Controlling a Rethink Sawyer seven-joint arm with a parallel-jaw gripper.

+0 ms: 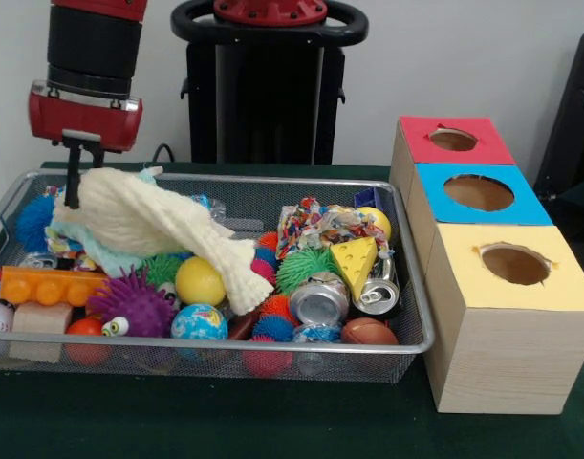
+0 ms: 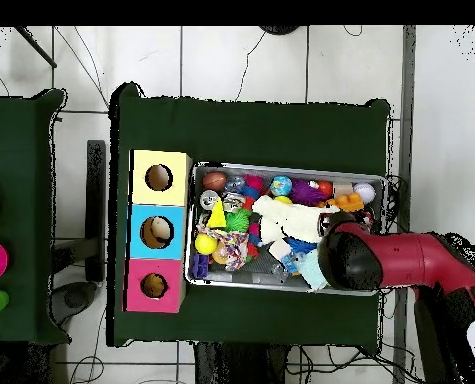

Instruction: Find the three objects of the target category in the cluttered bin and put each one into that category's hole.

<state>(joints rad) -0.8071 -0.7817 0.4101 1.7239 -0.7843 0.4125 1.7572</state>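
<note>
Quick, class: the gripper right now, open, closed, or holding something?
Gripper: down at the cream knitted cloth in the wire bin; open or shut cannot be told.

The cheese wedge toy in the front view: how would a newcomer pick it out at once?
Start at the wire mesh bin on the green table and go to its end nearest the three coloured boxes. There the cheese wedge toy stands upright just above two crushed cans. It is the only yellow wedge with holes; the other yellow pieces are round balls.
</note>
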